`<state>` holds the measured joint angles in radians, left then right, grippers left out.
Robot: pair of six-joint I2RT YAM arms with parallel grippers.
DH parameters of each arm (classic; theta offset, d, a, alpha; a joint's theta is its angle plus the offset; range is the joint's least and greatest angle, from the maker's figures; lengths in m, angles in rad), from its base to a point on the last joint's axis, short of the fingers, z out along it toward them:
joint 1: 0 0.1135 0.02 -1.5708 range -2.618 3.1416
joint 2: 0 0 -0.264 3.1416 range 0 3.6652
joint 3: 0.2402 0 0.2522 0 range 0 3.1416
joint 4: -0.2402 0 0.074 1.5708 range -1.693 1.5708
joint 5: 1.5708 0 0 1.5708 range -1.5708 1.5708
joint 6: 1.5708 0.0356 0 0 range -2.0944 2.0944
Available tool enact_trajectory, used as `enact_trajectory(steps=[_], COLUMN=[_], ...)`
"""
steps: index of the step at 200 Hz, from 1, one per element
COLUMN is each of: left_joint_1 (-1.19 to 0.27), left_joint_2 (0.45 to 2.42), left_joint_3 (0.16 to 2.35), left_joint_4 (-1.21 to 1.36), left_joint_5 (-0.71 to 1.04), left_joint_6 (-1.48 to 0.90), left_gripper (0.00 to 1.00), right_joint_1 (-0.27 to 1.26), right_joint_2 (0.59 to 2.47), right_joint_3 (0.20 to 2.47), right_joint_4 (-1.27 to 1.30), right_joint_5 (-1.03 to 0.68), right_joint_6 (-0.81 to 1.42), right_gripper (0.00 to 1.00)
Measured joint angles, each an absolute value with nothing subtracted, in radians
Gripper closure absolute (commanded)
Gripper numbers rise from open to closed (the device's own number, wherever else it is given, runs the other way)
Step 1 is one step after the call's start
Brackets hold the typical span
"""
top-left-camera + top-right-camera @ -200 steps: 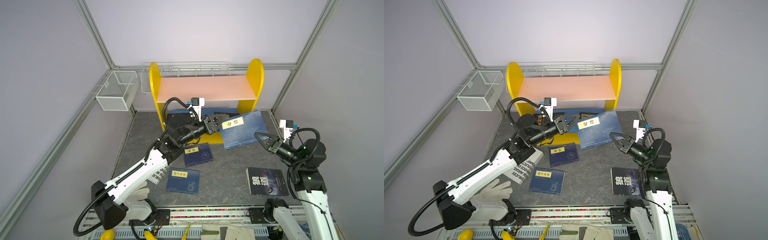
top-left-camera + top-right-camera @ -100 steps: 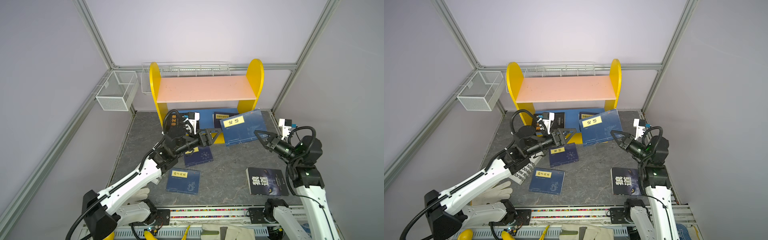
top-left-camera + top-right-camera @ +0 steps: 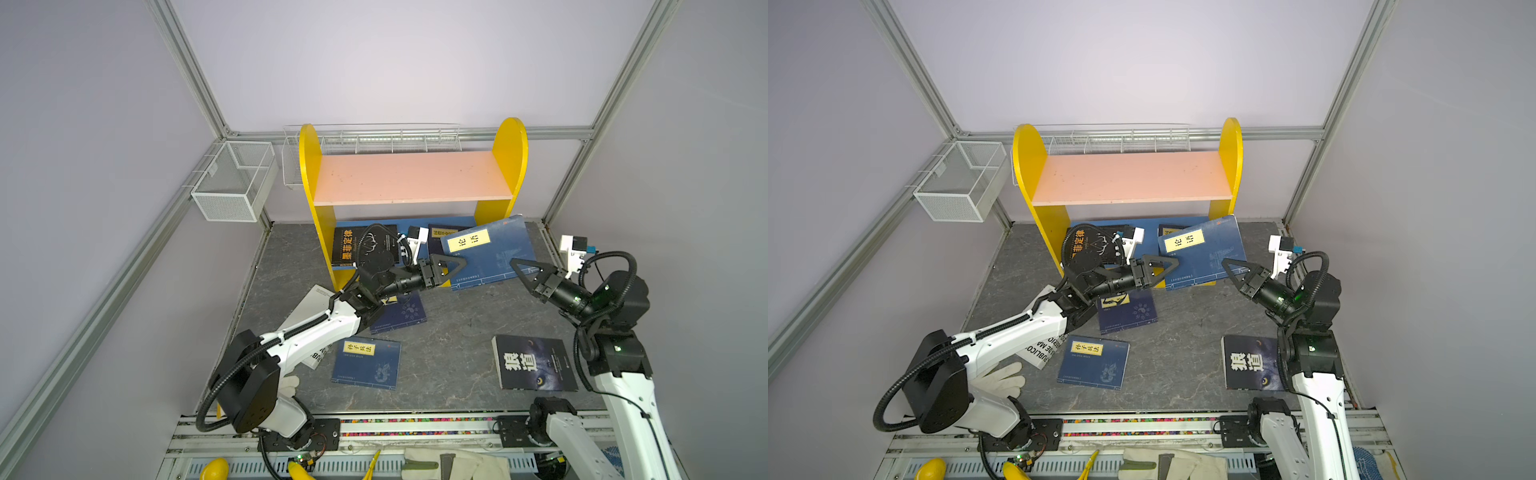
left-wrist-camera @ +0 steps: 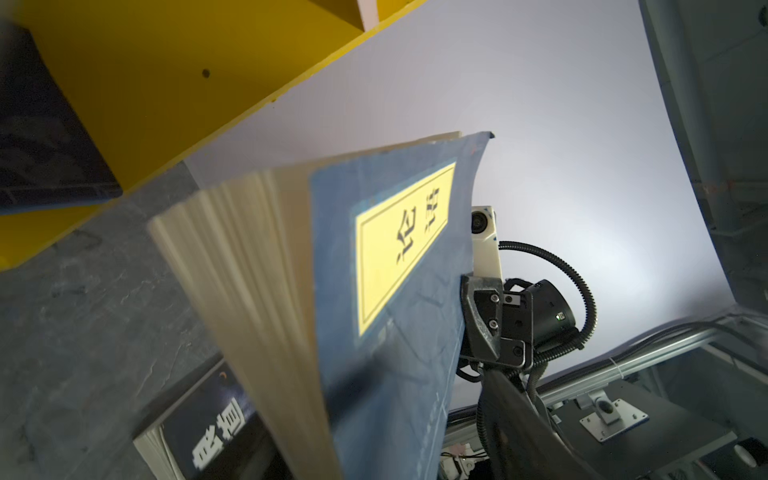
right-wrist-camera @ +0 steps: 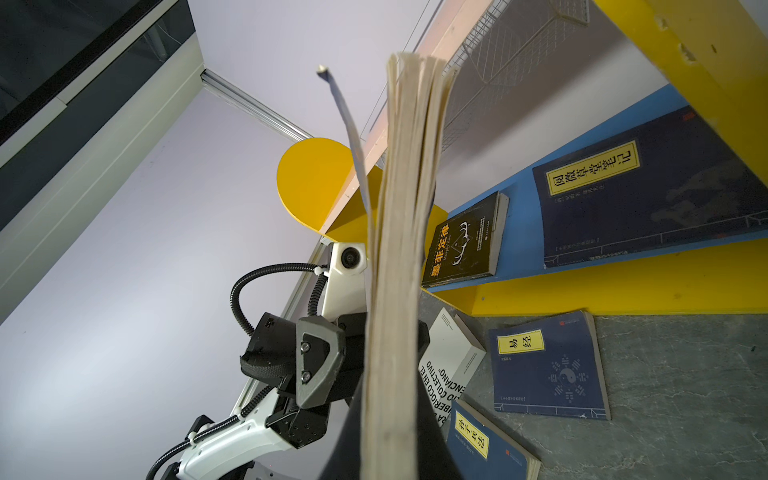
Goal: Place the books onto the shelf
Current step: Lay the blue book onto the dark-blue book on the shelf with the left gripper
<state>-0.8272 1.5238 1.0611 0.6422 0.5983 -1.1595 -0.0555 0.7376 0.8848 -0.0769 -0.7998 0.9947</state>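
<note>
A large blue book [image 3: 492, 253] with a yellow label is held tilted in the air in front of the shelf [image 3: 411, 176]. My right gripper [image 3: 519, 266] is shut on the book's right edge; its pages [image 5: 399, 249] run between the jaws. My left gripper [image 3: 457, 264] stands open astride the book's left edge [image 4: 395, 249], with a gap beside one finger [image 4: 519, 415]. A black orange-titled book [image 3: 353, 245] and a navy one [image 5: 648, 195] lie on the lower board. On the floor lie two navy books [image 3: 405, 313] [image 3: 368, 361], the wolf-eye book [image 3: 532, 365] and a white book [image 3: 307, 307].
A white wire-mesh basket [image 3: 232, 183] hangs on the left wall and a long wire rack [image 3: 374, 139] runs behind the shelf. White gloves [image 3: 1000, 380] [image 3: 453, 467] lie by the front rail. My left arm passes over the white book.
My left gripper let go of the blue book near its label, dropped back and left, then came forward again to the book's left edge. The right gripper kept its hold.
</note>
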Motion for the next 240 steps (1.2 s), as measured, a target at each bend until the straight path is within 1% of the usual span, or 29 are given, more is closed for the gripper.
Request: enact_trajectory(steps=[16,38,44,59,68,81,93,97,102,128,152,179,200,240], left_joint_1=[-0.826,-0.825,-0.825,-0.823,-0.823,-0.822,-0.82,-0.82,-0.817,-0.783,-0.722,-0.651,-0.623,-0.606], left_joint_2=[1.557,1.588,1.591,1.591,1.588,1.578,1.559,1.549,1.536,1.465,1.439,1.478,1.535,1.682], left_joint_3=[1.062,1.061,1.061,1.061,1.061,1.061,1.055,1.05,1.044,1.021,1.05,1.134,1.184,1.239], left_joint_4=[0.725,0.786,0.797,0.809,0.802,0.765,0.71,0.685,0.66,0.516,0.331,0.146,0.119,0.155], left_joint_5=[0.616,0.627,0.628,0.625,0.622,0.612,0.594,0.585,0.575,0.53,0.511,0.492,0.505,0.56], left_joint_6=[-1.208,-1.259,-1.268,-1.275,-1.261,-1.238,-1.208,-1.195,-1.182,-1.098,-0.976,-0.849,-0.814,-0.813], left_gripper=[0.67,0.86,0.91,1.0,1.0,1.0,1.0,1.0,1.0,1.0,1.0,1.0,1.0,1.0], right_joint_1=[-0.056,-0.055,-0.055,-0.056,-0.055,-0.055,-0.055,-0.055,-0.055,-0.055,-0.055,-0.055,-0.055,-0.055], right_joint_2=[0.738,0.739,0.74,0.749,0.758,0.768,0.775,0.778,0.779,0.794,0.822,0.87,0.897,0.922], right_joint_3=[0.885,0.885,0.885,0.885,0.885,0.888,0.891,0.894,0.895,0.907,0.915,0.918,0.919,0.942], right_joint_4=[-0.074,-0.063,-0.062,-0.062,-0.067,-0.093,-0.131,-0.15,-0.171,-0.296,-0.366,-0.404,-0.416,-0.435], right_joint_5=[-0.8,-0.799,-0.797,-0.791,-0.783,-0.766,-0.74,-0.73,-0.716,-0.638,-0.584,-0.554,-0.541,-0.528], right_joint_6=[0.995,0.994,0.994,0.989,0.977,0.955,0.92,0.901,0.895,0.81,0.756,0.722,0.706,0.683], right_gripper=[0.88,0.86,0.84,0.72,0.62,0.42,0.28,0.21,0.17,0.09,0.05,0.04,0.04,0.03])
